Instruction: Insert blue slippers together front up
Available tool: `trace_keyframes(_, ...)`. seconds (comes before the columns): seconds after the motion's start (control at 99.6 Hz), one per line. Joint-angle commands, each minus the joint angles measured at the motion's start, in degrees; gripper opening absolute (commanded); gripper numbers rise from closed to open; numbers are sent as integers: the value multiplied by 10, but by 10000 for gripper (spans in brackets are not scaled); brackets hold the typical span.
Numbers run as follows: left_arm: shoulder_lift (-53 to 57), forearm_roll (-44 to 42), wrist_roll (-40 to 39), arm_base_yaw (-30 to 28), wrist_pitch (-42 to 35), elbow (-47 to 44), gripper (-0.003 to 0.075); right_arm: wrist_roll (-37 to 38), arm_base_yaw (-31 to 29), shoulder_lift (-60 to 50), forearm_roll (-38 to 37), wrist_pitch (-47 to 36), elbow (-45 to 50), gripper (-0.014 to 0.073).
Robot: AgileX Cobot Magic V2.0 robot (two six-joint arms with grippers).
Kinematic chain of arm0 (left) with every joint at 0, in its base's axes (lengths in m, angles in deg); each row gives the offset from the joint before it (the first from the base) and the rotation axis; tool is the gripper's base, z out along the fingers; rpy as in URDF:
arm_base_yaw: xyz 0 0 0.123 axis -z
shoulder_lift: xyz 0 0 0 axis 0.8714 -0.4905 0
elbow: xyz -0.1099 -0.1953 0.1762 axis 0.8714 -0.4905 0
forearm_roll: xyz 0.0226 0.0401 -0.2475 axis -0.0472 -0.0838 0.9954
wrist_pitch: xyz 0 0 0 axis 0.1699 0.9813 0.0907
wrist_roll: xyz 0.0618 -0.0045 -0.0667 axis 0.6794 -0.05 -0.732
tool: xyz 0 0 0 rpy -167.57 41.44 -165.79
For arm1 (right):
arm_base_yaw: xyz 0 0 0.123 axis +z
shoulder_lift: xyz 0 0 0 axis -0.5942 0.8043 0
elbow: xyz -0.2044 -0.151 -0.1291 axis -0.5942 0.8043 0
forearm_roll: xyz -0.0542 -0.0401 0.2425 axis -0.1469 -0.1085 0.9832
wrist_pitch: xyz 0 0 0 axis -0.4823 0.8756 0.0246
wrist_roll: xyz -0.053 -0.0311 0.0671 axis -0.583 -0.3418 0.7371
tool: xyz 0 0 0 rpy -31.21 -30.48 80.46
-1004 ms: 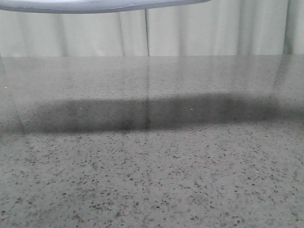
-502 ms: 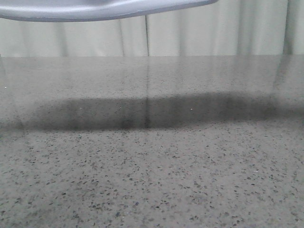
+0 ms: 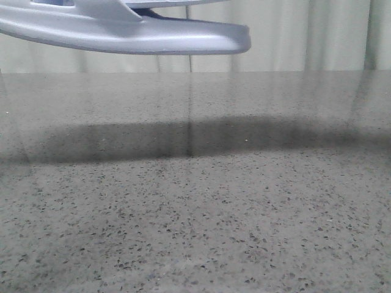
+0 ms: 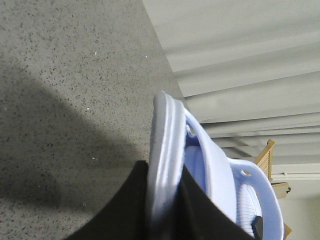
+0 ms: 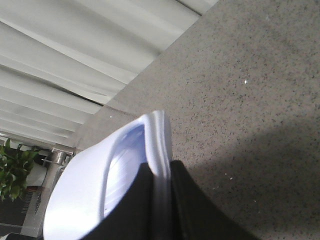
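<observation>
Two pale blue slippers are held in the air above the speckled grey table (image 3: 201, 220). In the front view a thick sole (image 3: 128, 33) shows at the top left with part of a strap above it, seen from the side; no gripper shows there. In the left wrist view my left gripper (image 4: 165, 200) is shut on the sole edge of one blue slipper (image 4: 167, 135), and the strap of the second slipper (image 4: 247, 192) lies close behind it. In the right wrist view my right gripper (image 5: 161, 200) is shut on the sole edge of a blue slipper (image 5: 90, 195).
A broad dark shadow (image 3: 183, 140) lies across the middle of the table. Pale curtains (image 3: 293, 36) hang behind the table's far edge. A wooden frame (image 4: 266, 157) and a green plant (image 5: 12, 170) stand beyond the table.
In the front view the slipper sole has come down into view from the top edge; a second ago only a thin strip showed. Its shadow on the table has shifted slightly.
</observation>
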Motion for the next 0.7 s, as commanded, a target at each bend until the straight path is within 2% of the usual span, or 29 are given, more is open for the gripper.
trace_keyframes(0.0,2,38,-1,5,52,20,15,-20,15,4,27,53,-16,-107)
trace_keyframes(0.231,2,47,-1,5,90,20,16,-41,19,21,27,46,-16,-107)
trace_keyframes(0.371,2,51,0,3,91,20,16,-42,19,21,-2,15,-16,-107)
trace_keyframes(0.693,2,106,33,3,126,20,16,-42,18,21,-19,-9,-10,-107)
